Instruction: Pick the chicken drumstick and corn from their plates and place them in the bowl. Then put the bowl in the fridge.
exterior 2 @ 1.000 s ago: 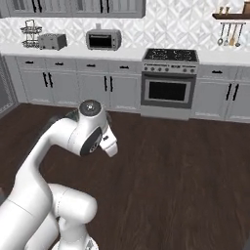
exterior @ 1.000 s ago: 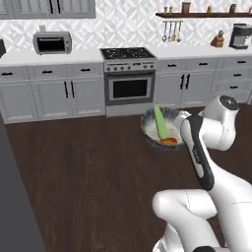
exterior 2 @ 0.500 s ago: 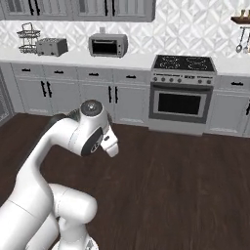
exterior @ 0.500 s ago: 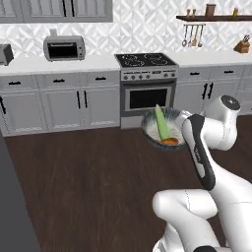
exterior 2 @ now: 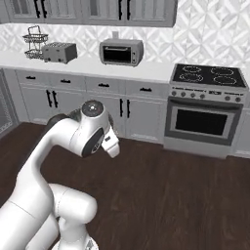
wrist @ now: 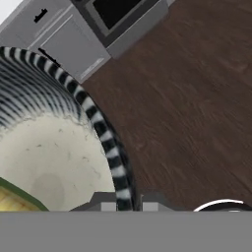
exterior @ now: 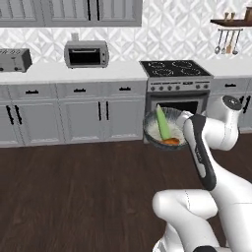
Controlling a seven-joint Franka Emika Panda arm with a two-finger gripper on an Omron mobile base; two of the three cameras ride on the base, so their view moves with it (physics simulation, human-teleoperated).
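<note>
Above the dark plank floor [exterior: 74,192], well clear of any counter, the bowl [exterior: 166,129] hangs at the end of the white arm in the left base view; it is round and wide, dark-walled outside and pale grey within; in the hand view its rim [wrist: 101,128] reads as a curved band of black and white stripes over a mottled, stone-like inside. The gripper [wrist: 129,203] is clamped on the bowl, one grey fingertip [wrist: 105,202] inside the rim and the other just outside it, the striped edge pinched between them.

The corn [exterior: 163,122] stands tilted in the bowl, a slim green-yellow taper with its tip rising above the rim; in the hand view a yellow wedge edged in green shows at the lower left of the bowl's inside. The chicken drumstick [exterior: 171,141] lies low against the near wall of the bowl, a small smooth orange-brown lump just below the corn.

Behind the bowl stands a steel range [exterior: 178,93] with a flat black glass top, a row of knobs and a dark oven window; grey panelled cabinets [exterior: 64,115] with short black bar handles run to its left under a white worktop; on it sit a boxy silver toaster oven [exterior: 86,53] and a toaster [exterior: 15,59]; the wall behind is white patterned tile; utensils [exterior: 226,43] hang under a shelf at the far right.
</note>
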